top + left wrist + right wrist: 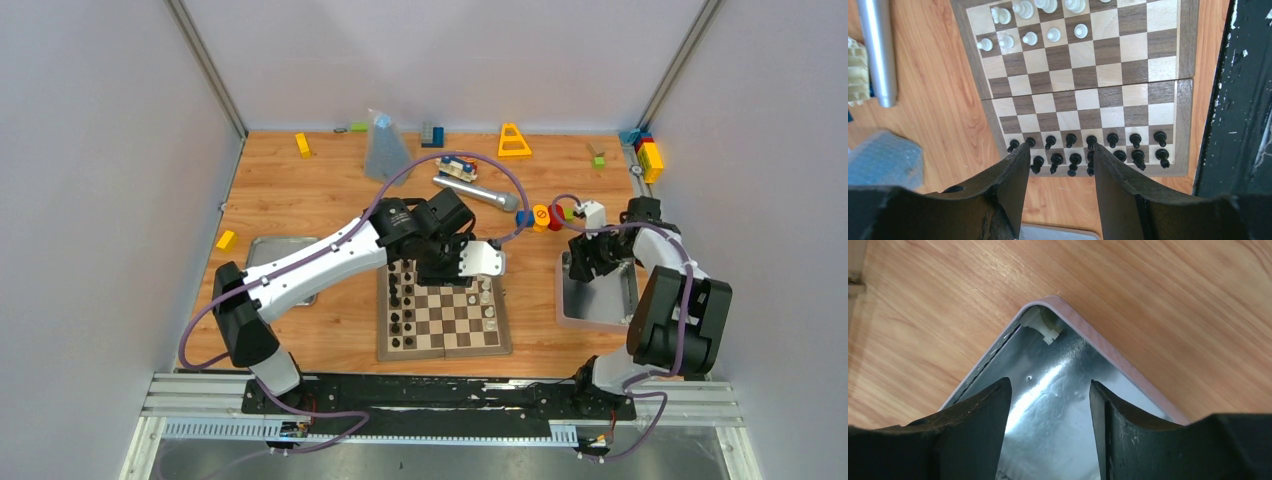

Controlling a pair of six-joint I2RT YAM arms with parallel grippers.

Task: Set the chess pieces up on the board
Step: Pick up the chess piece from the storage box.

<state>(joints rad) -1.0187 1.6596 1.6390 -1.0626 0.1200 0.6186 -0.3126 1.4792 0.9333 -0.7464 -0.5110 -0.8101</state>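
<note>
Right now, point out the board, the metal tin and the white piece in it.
board (pixel 1083 100): left wrist view, bare middle square.
metal tin (pixel 1048 405): right wrist view, shiny floor.
white piece (pixel 1047 329): right wrist view, its body.

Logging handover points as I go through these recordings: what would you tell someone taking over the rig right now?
Left gripper: fingers open, empty, above the black side of the board.
Right gripper: fingers open, empty, over the metal tin; one cream piece lies in its corner.
Done: black pieces stand in two rows; several white pieces stand opposite.
Left: fetch the tin's pieces and fill the remaining white squares; that side is partly out of frame.
</note>
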